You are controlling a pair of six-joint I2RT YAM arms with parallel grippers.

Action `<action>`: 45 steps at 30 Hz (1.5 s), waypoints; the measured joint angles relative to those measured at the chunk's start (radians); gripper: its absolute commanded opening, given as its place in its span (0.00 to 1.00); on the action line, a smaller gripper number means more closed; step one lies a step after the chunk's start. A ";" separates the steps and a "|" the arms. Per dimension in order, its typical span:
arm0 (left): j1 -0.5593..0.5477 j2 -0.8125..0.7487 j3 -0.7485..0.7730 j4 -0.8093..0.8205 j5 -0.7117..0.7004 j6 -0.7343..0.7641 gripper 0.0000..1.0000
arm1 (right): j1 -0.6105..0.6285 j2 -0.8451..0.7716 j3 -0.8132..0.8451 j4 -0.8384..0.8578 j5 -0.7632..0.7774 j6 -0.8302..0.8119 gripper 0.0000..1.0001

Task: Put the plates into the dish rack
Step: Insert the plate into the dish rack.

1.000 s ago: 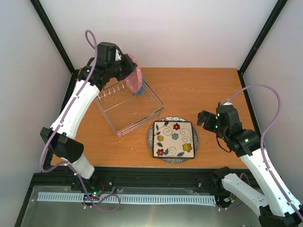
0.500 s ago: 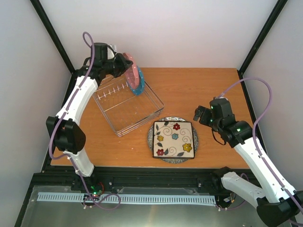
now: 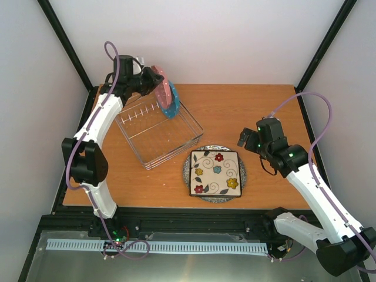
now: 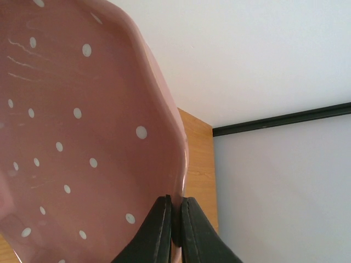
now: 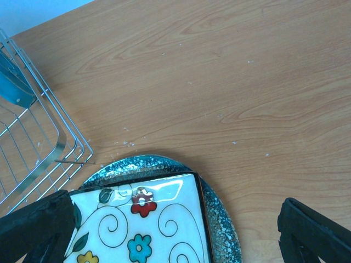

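Note:
A pink scalloped plate (image 3: 164,88) with white dots is held on edge above the far corner of the wire dish rack (image 3: 158,138). My left gripper (image 3: 154,82) is shut on its rim, and in the left wrist view the two fingertips (image 4: 176,200) pinch that pink plate (image 4: 82,137). A blue plate (image 3: 171,108) shows just below it, at the rack (image 5: 33,148) wall. My right gripper (image 3: 245,142) hangs open above the right side of a square cream flowered plate (image 3: 216,173), which lies on a round speckled plate (image 3: 243,176). Between the wide right gripper (image 5: 173,224) fingers lie the square plate (image 5: 142,224) and the speckled rim (image 5: 219,219).
The wooden table (image 3: 252,108) is walled in white on three sides, with black frame posts (image 3: 320,53) at the far corners. The rack stands skewed at the far left. The plate stack sits near the table's front edge.
My left arm has brought the pink plate down and back toward the far left. My right arm has swung left and back, closer to the stacked plates, jaws still wide.

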 measured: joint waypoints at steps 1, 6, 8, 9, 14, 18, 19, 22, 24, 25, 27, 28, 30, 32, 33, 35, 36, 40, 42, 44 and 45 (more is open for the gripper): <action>0.001 0.000 -0.009 0.016 -0.002 -0.001 0.01 | 0.000 0.003 0.002 0.001 0.001 0.000 1.00; 0.003 0.000 -0.072 0.095 -0.005 -0.013 0.01 | 0.000 0.013 0.010 0.006 0.005 0.000 1.00; 0.003 0.000 -0.087 0.108 -0.006 -0.020 0.01 | 0.000 0.015 0.010 0.011 0.006 -0.001 1.00; 0.004 0.000 -0.094 0.114 -0.006 -0.023 0.01 | 0.000 0.017 0.010 0.011 0.007 -0.001 1.00; 0.007 0.000 -0.113 0.147 -0.012 -0.035 0.01 | 0.000 0.024 0.010 0.013 0.008 -0.005 1.00; 0.008 0.000 -0.144 0.198 -0.016 -0.050 0.01 | 0.000 0.027 0.014 0.013 0.011 -0.012 1.00; 0.008 0.000 -0.148 0.201 -0.016 -0.051 0.01 | 0.000 0.028 0.016 0.014 0.011 -0.013 1.00; 0.008 0.000 -0.169 0.221 -0.016 -0.059 0.01 | 0.000 0.028 0.019 0.016 0.011 -0.017 1.00; 0.008 0.000 -0.184 0.236 -0.020 -0.064 0.01 | 0.000 0.028 0.020 0.016 0.011 -0.019 1.00; 0.008 0.000 -0.192 0.243 -0.023 -0.067 0.01 | 0.000 0.028 0.020 0.016 0.011 -0.020 1.00; 0.008 0.000 -0.204 0.253 -0.028 -0.071 0.01 | 0.000 0.029 0.020 0.016 0.011 -0.021 1.00; 0.008 0.000 -0.210 0.257 -0.031 -0.073 0.01 | 0.000 0.029 0.020 0.016 0.011 -0.022 1.00; 0.008 0.000 -0.223 0.267 -0.039 -0.075 0.01 | 0.000 0.030 0.020 0.016 0.011 -0.023 1.00; 0.008 0.000 -0.235 0.278 -0.047 -0.077 0.01 | 0.000 0.031 0.020 0.016 0.011 -0.023 1.00; 0.008 0.000 -0.245 0.284 -0.053 -0.078 0.01 | 0.000 0.031 0.020 0.017 0.011 -0.023 1.00; 0.008 0.000 -0.262 0.293 -0.063 -0.080 0.01 | 0.000 0.031 0.020 0.016 0.011 -0.024 1.00; 0.008 0.000 -0.270 0.297 -0.068 -0.080 0.01 | 0.000 0.031 0.020 0.017 0.011 -0.024 1.00; 0.008 0.000 -0.291 0.303 -0.079 -0.081 0.01 | 0.000 0.031 0.020 0.016 0.011 -0.027 1.00; 0.008 0.003 -0.292 0.304 -0.081 -0.082 0.01 | 0.000 0.031 0.020 0.017 0.014 -0.028 1.00; 0.008 0.008 -0.292 0.306 -0.083 -0.082 0.01 | 0.000 0.031 0.020 0.016 0.015 -0.029 1.00; 0.008 0.012 -0.292 0.306 -0.084 -0.082 0.01 | 0.000 0.031 0.020 0.016 0.016 -0.029 1.00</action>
